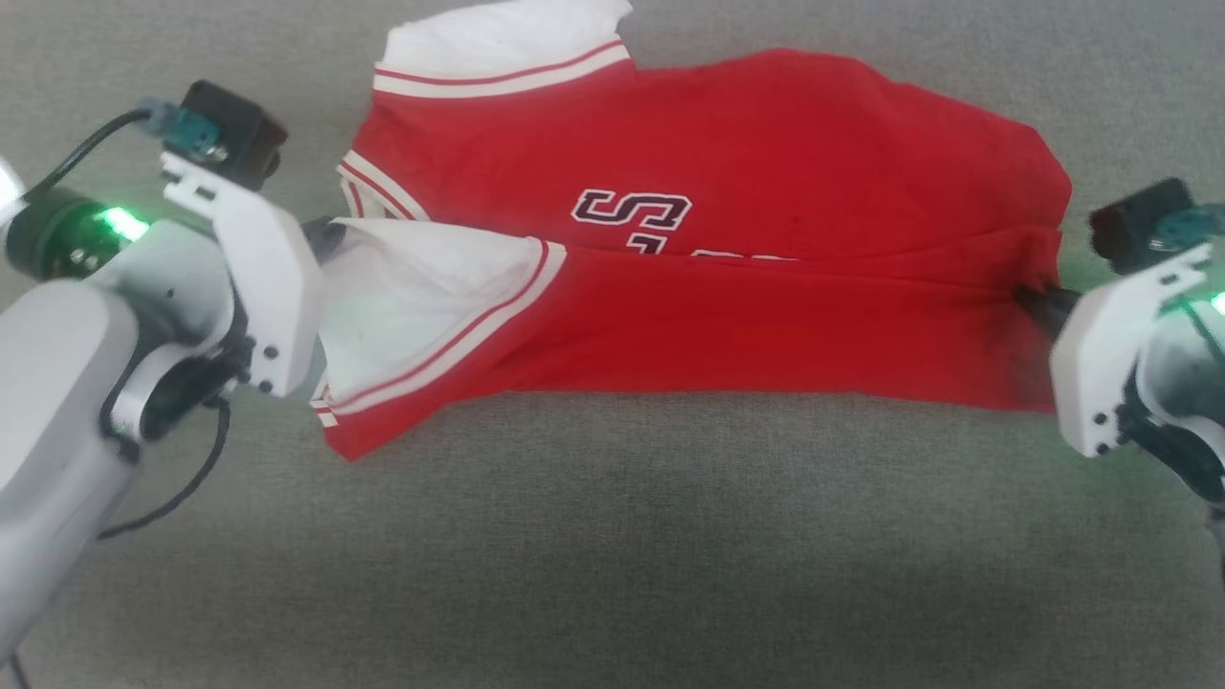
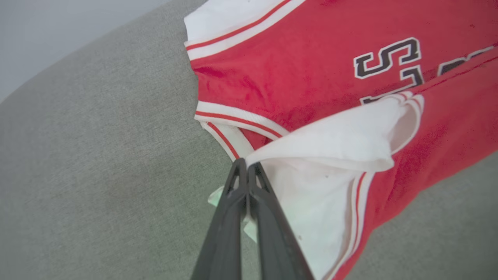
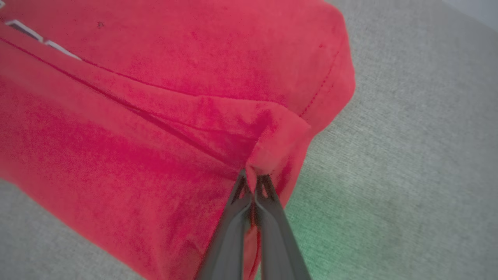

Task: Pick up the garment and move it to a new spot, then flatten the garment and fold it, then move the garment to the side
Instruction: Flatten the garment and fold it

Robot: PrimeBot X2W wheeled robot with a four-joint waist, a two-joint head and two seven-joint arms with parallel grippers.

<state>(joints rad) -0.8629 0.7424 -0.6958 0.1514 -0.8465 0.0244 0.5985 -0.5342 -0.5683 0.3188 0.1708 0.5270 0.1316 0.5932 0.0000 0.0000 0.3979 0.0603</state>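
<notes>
The garment [image 1: 727,191], a red jersey shirt with white sleeves and dark block letters, lies sideways on the grey cloth surface, its near long edge lifted and folded over toward the middle. My left gripper [image 1: 323,232] is shut on the white sleeve's corner at the shirt's left end; the left wrist view shows the pinch of the left gripper [image 2: 246,165] on that white cloth [image 2: 330,144]. At the right end my right gripper [image 1: 1034,299] is shut on the red hem. In the right wrist view the right gripper [image 3: 253,175] holds a bunched fold of red cloth [image 3: 175,116].
Grey woven cloth [image 1: 612,536] covers the whole work surface around the shirt. A dark cable [image 1: 182,478] hangs from my left forearm near the surface. In the left wrist view the surface's curved edge [image 2: 78,50] meets a pale wall.
</notes>
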